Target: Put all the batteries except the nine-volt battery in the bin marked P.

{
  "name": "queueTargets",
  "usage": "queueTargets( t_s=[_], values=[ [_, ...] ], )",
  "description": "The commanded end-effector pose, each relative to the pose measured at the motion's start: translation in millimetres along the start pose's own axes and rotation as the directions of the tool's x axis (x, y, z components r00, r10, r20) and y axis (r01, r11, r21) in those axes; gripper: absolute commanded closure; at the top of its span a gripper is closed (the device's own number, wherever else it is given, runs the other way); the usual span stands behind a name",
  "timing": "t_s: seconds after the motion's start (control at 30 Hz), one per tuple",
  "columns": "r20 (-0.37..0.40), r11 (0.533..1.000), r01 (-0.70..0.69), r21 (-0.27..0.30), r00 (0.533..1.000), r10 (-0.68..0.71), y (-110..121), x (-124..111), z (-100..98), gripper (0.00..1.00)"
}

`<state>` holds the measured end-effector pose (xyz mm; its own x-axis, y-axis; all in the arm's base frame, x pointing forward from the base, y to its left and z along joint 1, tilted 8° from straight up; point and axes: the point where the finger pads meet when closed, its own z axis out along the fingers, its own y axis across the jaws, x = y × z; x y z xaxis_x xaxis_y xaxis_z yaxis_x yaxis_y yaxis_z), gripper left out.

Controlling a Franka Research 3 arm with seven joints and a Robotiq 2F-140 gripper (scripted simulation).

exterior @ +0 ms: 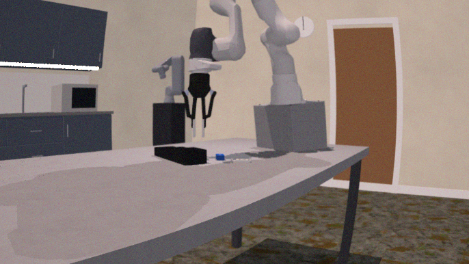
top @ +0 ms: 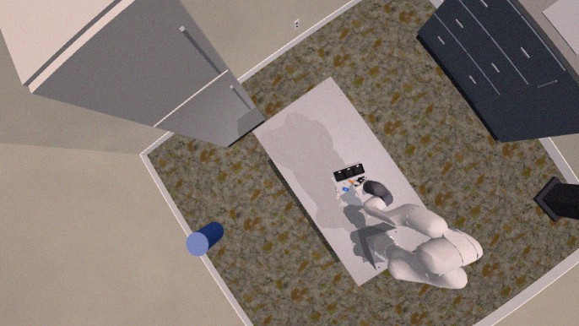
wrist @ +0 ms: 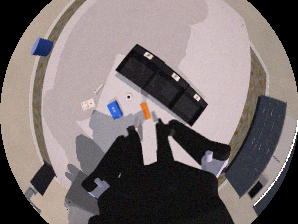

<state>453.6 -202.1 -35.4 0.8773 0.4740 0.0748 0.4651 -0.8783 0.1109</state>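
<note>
A black bin strip (wrist: pixel 160 83) with three compartments lies on the table; it also shows in the overhead view (top: pixel 349 172) and in the side view (exterior: pixel 180 154). Their marks are too small to read. A small blue block (wrist: pixel 116 108) and a small orange cylinder (wrist: pixel 145 111) lie beside the strip's near side. The blue block also shows in the side view (exterior: pixel 220 156). My gripper (exterior: pixel 199 131) hangs well above the table, over the spot by the orange cylinder. Its fingers point down and stand a little apart, with nothing between them.
A small white item (wrist: pixel 87 103) (exterior: pixel 236 160) and a few tiny pieces lie near the blue block. The robot's grey base (exterior: pixel 290 124) stands at the table's far end. The table edge runs close on the right.
</note>
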Motion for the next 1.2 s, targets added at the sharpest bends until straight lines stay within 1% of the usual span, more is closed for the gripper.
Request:
queueTargets(
  t_s=[0.0, 0.43, 0.8, 0.87, 1.03, 1.17],
  values=[
    [-0.002, 1.0, 0.009, 0.0, 1.0, -0.009, -0.8, 0.1, 0.1, 0.83],
    [-0.002, 1.0, 0.009, 0.0, 1.0, -0.009, -0.6, -0.3, 0.1, 0.83],
    [-0.002, 1.0, 0.009, 0.0, 1.0, -0.009, 1.0, 2.2, 44.1, 0.83],
    [-0.002, 1.0, 0.009, 0.0, 1.0, -0.009, 1.0, 2.2, 44.1, 0.83],
    [-0.002, 1.0, 0.009, 0.0, 1.0, -0.009, 2.4, 3.7, 62.3, 0.83],
    [-0.002, 1.0, 0.009, 0.0, 1.0, -0.009, 3.1, 4.3, 62.3, 0.83]
  ],
)
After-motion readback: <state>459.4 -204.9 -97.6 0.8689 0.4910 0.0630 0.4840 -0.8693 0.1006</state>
